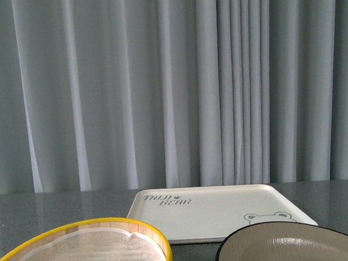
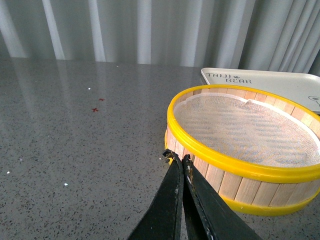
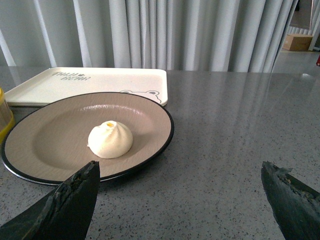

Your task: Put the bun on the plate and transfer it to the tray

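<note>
The cream-white bun (image 3: 110, 139) with its pleated top sits in the middle of the beige, black-rimmed plate (image 3: 45, 135), which rests on the grey table. Behind the plate lies the cream tray (image 3: 90, 82) with lettering and a bear face. My right gripper (image 3: 180, 175) is open, its fingers wide apart over bare table just short of the plate's near rim, holding nothing. In the front view the tray (image 1: 216, 214) and the plate's rim (image 1: 265, 231) show, and the bun is out of view there. My left gripper (image 2: 175, 158) is shut and empty, its tips close beside the steamer's wall.
A yellow-rimmed bamboo steamer (image 2: 235, 185) with a white liner stands to the left of the plate, also at the lower left of the front view as the steamer (image 1: 109, 227). Grey curtains hang behind the table. Bare tabletop (image 3: 240, 125) stretches to the right of the plate.
</note>
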### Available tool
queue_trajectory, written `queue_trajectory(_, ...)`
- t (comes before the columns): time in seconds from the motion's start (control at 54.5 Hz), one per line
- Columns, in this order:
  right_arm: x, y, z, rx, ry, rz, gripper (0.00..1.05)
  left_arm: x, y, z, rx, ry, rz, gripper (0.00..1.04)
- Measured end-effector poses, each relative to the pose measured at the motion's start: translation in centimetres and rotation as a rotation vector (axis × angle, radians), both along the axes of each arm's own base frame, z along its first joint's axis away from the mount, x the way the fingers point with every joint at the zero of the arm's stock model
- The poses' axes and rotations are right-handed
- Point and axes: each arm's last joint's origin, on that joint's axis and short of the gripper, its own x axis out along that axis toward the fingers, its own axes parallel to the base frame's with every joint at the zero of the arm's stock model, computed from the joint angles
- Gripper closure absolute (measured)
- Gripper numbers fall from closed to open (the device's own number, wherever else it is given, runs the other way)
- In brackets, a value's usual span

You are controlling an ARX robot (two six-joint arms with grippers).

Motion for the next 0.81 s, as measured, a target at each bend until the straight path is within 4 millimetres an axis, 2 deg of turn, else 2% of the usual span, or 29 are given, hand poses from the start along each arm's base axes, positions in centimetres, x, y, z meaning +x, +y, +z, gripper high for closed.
queue_trajectory(0.386, 0.0, 0.0, 0.0, 0.0, 0.0, 0.0, 0.09, -0.8, 0.0, -0.1, 0.0, 0.0, 0.0, 1.01)
queue_trajectory(0.551, 0.0, 0.0, 0.0, 0.0, 0.0, 0.0, 0.09, -1.9, 0.0, -0.4, 0.0, 0.006, -0.001, 1.01)
queue_trajectory(0.716, 0.0, 0.0, 0.0, 0.0, 0.0, 0.0, 0.09, -1.9, 0.0, -0.4, 0.0, 0.007, -0.001, 1.01)
queue_trajectory(0.771, 0.0, 0.0, 0.0, 0.0, 0.0, 0.0, 0.09, -1.9, 0.0, -0.4, 0.0, 0.007, -0.001, 0.96)
queue_trajectory(0.808, 0.0, 0.0, 0.0, 0.0, 0.0, 0.0, 0.09, -1.9, 0.0, -0.4, 0.0, 0.007, -0.001, 0.89)
